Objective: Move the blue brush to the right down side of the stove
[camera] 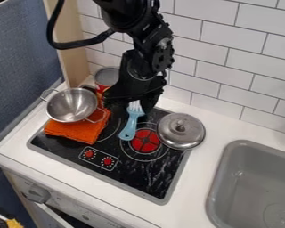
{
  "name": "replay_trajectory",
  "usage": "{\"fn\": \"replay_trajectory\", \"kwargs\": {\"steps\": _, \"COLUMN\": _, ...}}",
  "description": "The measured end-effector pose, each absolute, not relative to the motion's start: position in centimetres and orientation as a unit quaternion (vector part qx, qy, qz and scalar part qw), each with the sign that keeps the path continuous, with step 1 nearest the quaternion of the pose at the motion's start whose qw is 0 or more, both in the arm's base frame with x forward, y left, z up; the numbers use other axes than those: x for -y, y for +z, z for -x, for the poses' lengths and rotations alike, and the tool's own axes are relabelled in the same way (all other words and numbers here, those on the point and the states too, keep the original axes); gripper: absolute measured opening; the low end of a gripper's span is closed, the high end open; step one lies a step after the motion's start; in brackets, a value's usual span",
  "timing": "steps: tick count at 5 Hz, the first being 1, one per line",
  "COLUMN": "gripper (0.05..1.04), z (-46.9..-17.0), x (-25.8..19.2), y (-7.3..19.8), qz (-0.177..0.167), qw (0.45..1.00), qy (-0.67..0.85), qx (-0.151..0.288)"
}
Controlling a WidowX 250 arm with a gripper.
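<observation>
grey sink [227, 189], black stove [149, 177], blue brush [130, 127] on it, black gripper [131, 106] above, fingers wide apart

colander [71, 106] on cloth [76, 132] | lid [181, 133] on stove [142, 179] | sink [218, 178] at right

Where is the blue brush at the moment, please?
In the camera view, the blue brush is over the back half of the stove, its white end at the claw, its handle end just left of the red burner.
</observation>
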State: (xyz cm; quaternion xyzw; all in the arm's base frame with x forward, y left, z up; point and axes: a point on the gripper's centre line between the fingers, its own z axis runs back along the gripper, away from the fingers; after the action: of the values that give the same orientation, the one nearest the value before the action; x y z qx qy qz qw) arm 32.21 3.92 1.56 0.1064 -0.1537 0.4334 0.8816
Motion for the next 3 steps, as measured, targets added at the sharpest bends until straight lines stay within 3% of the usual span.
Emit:
{"fn": "replay_trajectory", "kwargs": {"steps": 2, "gripper": 1.000, "z": -32.4, "x": -5.6, "y": -0.3, "qz": -0.132, "qw": 0.908, "qy": 0.384, "qx": 0.105}}
{"fn": "replay_trajectory", "kwargs": {"steps": 3, "gripper": 1.000, "z": -32.7, "x": -6.8, "y": -1.9, "qz": -0.106, "qw": 0.939, "qy": 0.319, "qx": 0.076}}
